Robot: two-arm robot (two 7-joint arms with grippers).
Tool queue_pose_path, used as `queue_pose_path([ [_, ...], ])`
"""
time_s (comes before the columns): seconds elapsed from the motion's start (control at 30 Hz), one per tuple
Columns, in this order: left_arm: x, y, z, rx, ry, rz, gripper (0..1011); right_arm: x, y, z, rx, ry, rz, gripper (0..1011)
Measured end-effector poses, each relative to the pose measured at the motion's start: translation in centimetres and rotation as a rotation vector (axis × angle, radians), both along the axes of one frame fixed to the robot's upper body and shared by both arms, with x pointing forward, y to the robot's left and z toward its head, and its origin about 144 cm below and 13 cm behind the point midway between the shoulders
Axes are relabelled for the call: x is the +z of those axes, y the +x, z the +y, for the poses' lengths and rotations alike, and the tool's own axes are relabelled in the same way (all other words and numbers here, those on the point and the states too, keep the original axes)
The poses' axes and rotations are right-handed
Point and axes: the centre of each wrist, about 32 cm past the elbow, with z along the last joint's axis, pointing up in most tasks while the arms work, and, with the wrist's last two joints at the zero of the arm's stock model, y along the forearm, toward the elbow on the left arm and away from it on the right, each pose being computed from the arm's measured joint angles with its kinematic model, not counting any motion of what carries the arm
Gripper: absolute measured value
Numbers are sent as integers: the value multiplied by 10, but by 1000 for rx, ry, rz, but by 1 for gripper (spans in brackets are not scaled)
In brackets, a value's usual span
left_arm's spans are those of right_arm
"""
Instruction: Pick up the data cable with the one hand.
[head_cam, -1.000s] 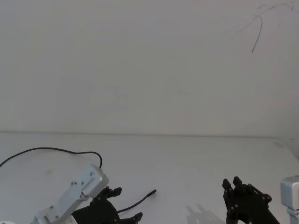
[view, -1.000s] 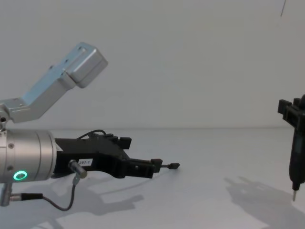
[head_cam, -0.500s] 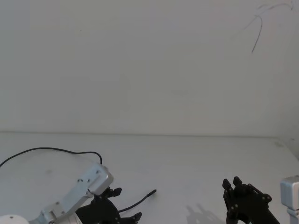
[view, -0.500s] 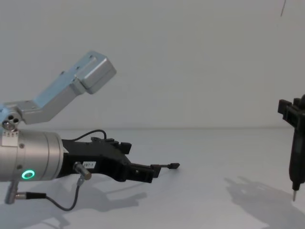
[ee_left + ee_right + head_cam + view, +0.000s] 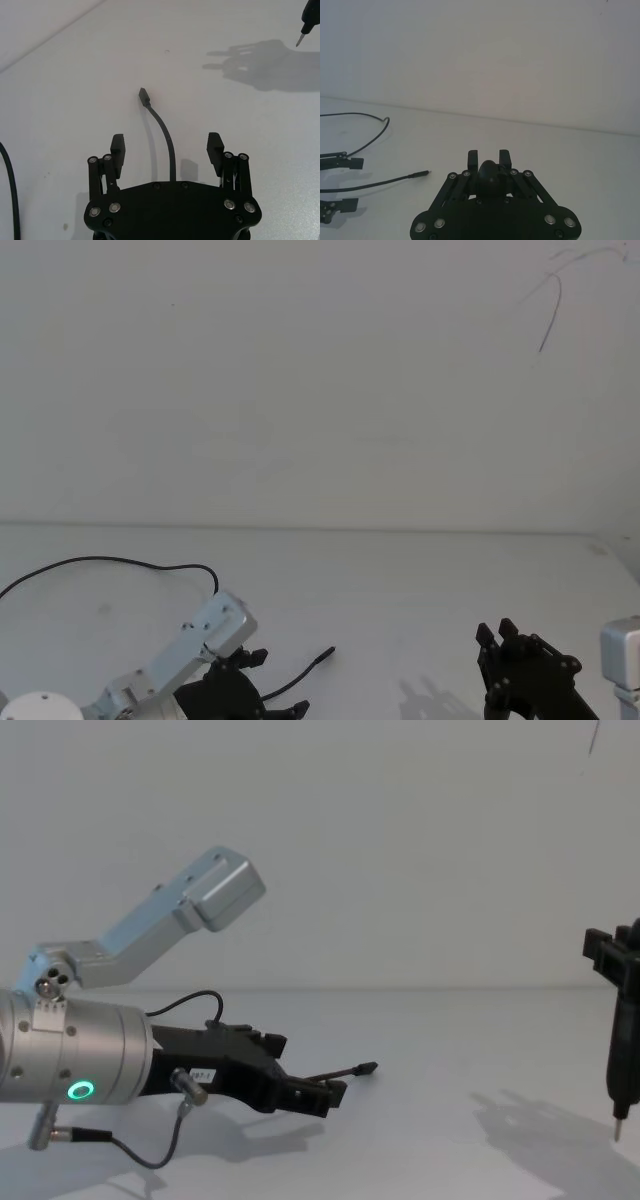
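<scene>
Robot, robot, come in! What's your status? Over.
Status: left gripper open, low, straddling the data cable. Not gripped yet. The right gripper shut, parked aside. Nothing in the way.

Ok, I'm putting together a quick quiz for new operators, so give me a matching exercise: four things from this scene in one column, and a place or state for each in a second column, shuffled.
Things
1. left gripper
2. right gripper
3. plug
4. ring light

Places or states
A. glowing green
B. open, astride the cable
C. just ahead of the left gripper, not between its jaws
D. off to the right, apart from the cable

Pairs: 1-B, 2-D, 3-C, 4-A
</scene>
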Motion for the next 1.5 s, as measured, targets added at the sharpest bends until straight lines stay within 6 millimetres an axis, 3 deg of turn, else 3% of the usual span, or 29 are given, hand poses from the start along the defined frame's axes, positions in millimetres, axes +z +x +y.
queue_pose_path([
  [0.17, 0, 2, -2, -2, 5, 5, 919, 0, 0, 0, 0, 0, 0, 250],
  [0.47, 0, 4, -4, -5, 11, 11, 685, 0, 0, 0, 0, 0, 0, 250],
  [0.6, -1, 4, -4, -6, 12, 13, 513, 0, 0, 0, 0, 0, 0, 250],
  [1.1, -1, 5, -5, -6, 15, 16, 69, 0, 0, 0, 0, 0, 0, 250],
  [1.5, -1, 5, -4, -11, 14, 18, 34, 0, 0, 0, 0, 0, 0, 250],
])
